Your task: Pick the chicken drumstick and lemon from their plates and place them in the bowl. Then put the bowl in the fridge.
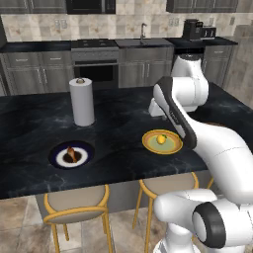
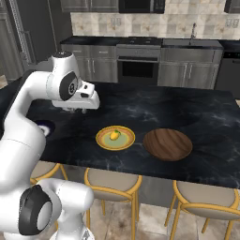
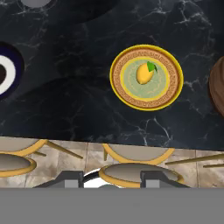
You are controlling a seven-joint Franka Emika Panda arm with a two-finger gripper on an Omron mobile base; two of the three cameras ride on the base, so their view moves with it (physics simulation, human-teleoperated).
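Bowl point(image 3: 218, 85) cut off — frame edge.

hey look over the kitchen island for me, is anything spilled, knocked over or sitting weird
Nothing stands out. The paper towel roll stands upright, the chicken drumstick lies on the blue-rimmed plate, the lemon sits centred on the yellow plate, and the wooden bowl rests level and empty beside it. No spills show on the counter.

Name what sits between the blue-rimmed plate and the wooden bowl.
The yellow plate holding the lemon lies between the blue-rimmed plate and bowl, clearest in the hand view.
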